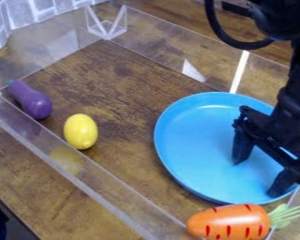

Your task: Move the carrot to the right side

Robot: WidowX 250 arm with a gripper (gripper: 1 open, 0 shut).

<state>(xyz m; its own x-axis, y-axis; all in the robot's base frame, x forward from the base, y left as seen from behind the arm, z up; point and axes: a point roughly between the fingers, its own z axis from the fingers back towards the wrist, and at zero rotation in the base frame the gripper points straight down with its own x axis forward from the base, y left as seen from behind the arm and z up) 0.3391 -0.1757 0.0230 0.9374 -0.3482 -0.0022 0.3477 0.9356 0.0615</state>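
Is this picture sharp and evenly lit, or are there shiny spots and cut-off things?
In the camera view, the image is low-resolution and soft; the clear wall catches pale glare streaks, and the blue plate has a faint sheen. The carrot is cropped at the bottom edge, and the dark tool shows little detail.

Carrot (231, 224) beside blue plate (190, 141), black gripper (262, 167) fingers spread above plate.
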